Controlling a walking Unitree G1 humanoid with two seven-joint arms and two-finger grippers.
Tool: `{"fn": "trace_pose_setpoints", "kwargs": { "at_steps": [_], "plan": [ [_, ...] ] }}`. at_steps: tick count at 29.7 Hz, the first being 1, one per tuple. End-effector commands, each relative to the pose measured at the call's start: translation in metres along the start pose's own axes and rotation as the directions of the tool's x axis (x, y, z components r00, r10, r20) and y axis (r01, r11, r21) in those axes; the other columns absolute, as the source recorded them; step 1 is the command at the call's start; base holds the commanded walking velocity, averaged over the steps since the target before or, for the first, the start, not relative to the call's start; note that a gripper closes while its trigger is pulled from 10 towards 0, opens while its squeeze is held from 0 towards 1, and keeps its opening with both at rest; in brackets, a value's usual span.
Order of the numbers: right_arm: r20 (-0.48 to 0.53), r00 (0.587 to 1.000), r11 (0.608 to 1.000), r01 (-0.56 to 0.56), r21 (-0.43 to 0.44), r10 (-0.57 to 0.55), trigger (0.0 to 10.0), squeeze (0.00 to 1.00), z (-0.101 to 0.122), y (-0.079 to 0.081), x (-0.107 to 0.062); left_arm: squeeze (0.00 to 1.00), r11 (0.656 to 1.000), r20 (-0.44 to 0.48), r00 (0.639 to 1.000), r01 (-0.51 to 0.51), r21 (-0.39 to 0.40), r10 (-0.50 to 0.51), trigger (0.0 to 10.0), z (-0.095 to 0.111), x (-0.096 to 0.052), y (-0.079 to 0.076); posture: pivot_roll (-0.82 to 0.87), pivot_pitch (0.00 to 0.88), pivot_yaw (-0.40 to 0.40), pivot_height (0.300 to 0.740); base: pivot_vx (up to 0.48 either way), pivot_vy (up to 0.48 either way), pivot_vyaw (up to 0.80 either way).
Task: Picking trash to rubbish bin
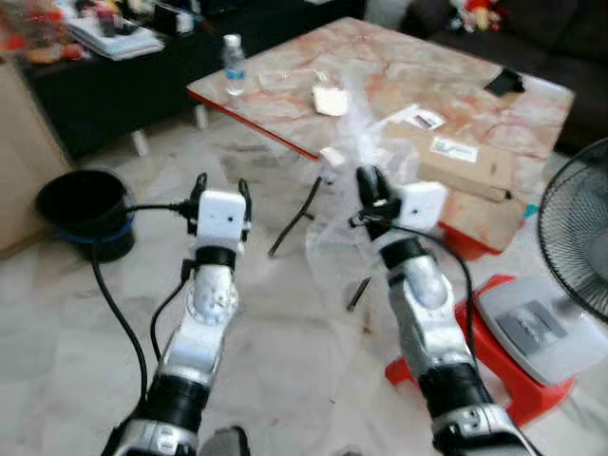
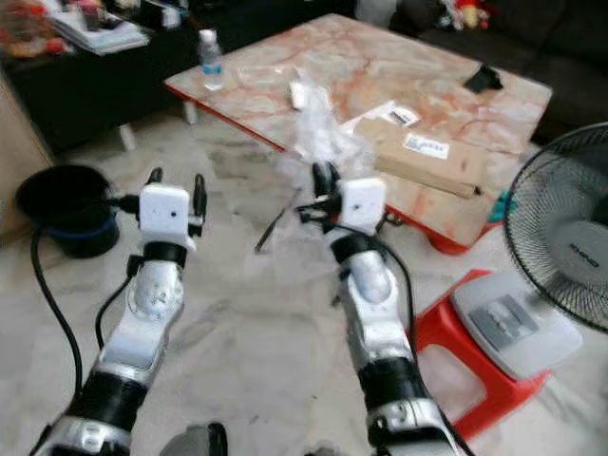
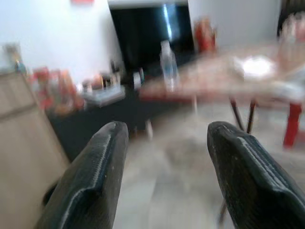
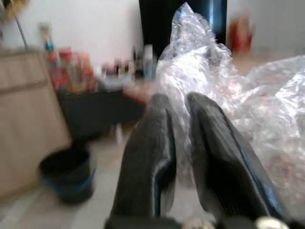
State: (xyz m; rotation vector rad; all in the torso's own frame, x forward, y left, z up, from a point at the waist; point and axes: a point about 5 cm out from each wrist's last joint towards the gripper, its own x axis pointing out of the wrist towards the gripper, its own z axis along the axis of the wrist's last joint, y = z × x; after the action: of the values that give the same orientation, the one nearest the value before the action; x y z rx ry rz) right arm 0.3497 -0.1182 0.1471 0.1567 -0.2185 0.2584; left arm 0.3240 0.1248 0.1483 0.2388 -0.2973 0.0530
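My right gripper [image 1: 366, 180] is shut on a crumpled clear plastic bag [image 1: 366, 133], held up above the floor in front of the table's near edge; its fingers [image 4: 152, 143] pinch the film [image 4: 200, 71]. To its left my left gripper [image 1: 220, 190] hovers open and holds nothing, its fingers [image 3: 95, 167] spread wide. The black rubbish bin [image 1: 85, 209] with a blue band stands on the floor at the far left, beyond the left gripper, and appears as the dark bin [image 4: 69, 174] in the right wrist view.
A low marble table [image 1: 475, 95] carries a water bottle [image 1: 233, 65], a cardboard box [image 1: 470, 161], papers and a black object. The table's dark legs stand on the floor. A fan [image 1: 575, 237] and red stool [image 1: 503, 332] stand to the right. A dark cabinet lines the back left.
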Motion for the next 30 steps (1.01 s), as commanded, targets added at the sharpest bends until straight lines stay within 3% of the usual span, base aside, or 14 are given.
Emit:
{"fn": "trace_pose_setpoints", "kwargs": {
  "at_steps": [1, 6, 8, 9, 15, 16, 17, 18, 19, 21, 26, 30],
  "plan": [
    [-0.06, 0.994, 0.994, 0.096, 0.043, -0.093, 10.0, 0.0, -0.011, -0.027, -0.009, 0.0, 0.999, -0.048, 0.998, 0.043, -0.031, -0.044, 10.0, -0.01, -0.002, -0.009, 0.0, 0.147, -0.104, 0.74, 0.0, 0.0, 0.0],
    [-0.16, 0.98, 0.993, 0.121, -0.005, -0.121, 10.0, 0.0, -0.031, -0.043, -0.022, 0.0, 0.997, -0.124, 0.989, 0.074, -0.015, -0.076, 10.0, -0.031, -0.011, -0.011, -0.01, 0.14, -0.111, 0.74, 0.0, 0.0, 0.0],
    [-0.292, 0.941, 0.985, 0.17, -0.036, -0.173, 10.0, 0.0, -0.056, -0.063, -0.043, 0.0, 0.994, -0.241, 0.965, 0.106, -0.016, -0.107, 10.0, -0.058, -0.024, -0.012, 0.0, 0.134, -0.115, 0.74, 0.0, 0.0, 0.0],
    [-0.312, 0.933, 0.983, 0.178, -0.039, -0.181, 10.0, 0.0, -0.059, -0.066, -0.047, 0.0, 0.994, -0.26, 0.959, 0.111, -0.02, -0.112, 10.0, -0.063, -0.026, -0.012, 0.0, 0.134, -0.115, 0.74, 0.0, 0.0, 0.0],
    [-0.318, 0.931, 0.983, 0.18, -0.034, -0.181, 10.0, 0.0, -0.061, -0.067, -0.047, 0.0, 0.993, -0.265, 0.957, 0.113, -0.024, -0.115, 10.0, -0.065, -0.027, -0.012, 0.0, 0.134, -0.115, 0.74, 0.0, 0.0, 0.0],
    [-0.44, 0.865, 0.97, 0.228, -0.085, -0.242, 10.0, 0.0, -0.082, -0.08, -0.071, 0.0, 0.994, -0.469, 0.876, 0.098, -0.052, -0.111, 10.0, -0.104, -0.054, -0.007, -0.01, 0.119, -0.123, 0.74, 0.0, 0.0, 0.77],
    [-0.524, 0.802, 0.958, 0.258, -0.128, -0.286, 10.0, 0.0, -0.096, -0.089, -0.092, 0.0, 0.994, -0.607, 0.787, 0.08, -0.075, -0.109, 10.0, -0.13, -0.079, -0.004, -0.01, 0.119, -0.123, 0.74, 0.0, 0.0, 0.77],
    [-0.582, 0.747, 0.946, 0.287, -0.153, -0.321, 10.0, 0.0, -0.106, -0.096, -0.109, 0.0, 0.994, -0.708, 0.698, 0.063, -0.089, -0.108, 10.0, -0.148, -0.103, -0.001, 0.0, 0.118, -0.126, 0.74, 0.0, 0.0, 0.76],
    [-0.618, 0.709, 0.937, 0.306, -0.166, -0.341, 10.0, 0.0, -0.112, -0.1, -0.122, 0.0, 0.995, -0.769, 0.631, 0.055, -0.089, -0.103, 10.0, -0.159, -0.122, 0.002, 0.0, 0.117, -0.128, 0.74, 0.0, 0.0, 0.76],
    [-0.633, 0.691, 0.933, 0.318, -0.168, -0.35, 10.0, 0.0, -0.116, -0.101, -0.128, 0.0, 0.996, -0.804, 0.587, 0.064, -0.07, -0.094, 10.0, -0.166, -0.137, 0.005, 0.0, 0.114, -0.129, 0.74, 0.0, 0.0, 0.75],
    [-0.658, 0.669, 0.933, 0.321, -0.164, -0.345, 10.0, 0.0, -0.122, -0.099, -0.137, 0.0, 0.997, -0.852, 0.519, 0.033, -0.07, -0.078, 10.0, -0.176, -0.163, 0.009, -0.01, 0.107, -0.135, 0.74, 0.0, 0.0, 0.74],
    [-0.658, 0.669, 0.933, 0.321, -0.164, -0.345, 10.0, 0.0, -0.122, -0.099, -0.137, 0.0, 0.997, -0.852, 0.519, 0.033, -0.07, -0.078, 10.0, -0.176, -0.163, 0.009, -0.01, 0.107, -0.135, 0.74, 0.0, 0.0, 0.74]
  ]
}}
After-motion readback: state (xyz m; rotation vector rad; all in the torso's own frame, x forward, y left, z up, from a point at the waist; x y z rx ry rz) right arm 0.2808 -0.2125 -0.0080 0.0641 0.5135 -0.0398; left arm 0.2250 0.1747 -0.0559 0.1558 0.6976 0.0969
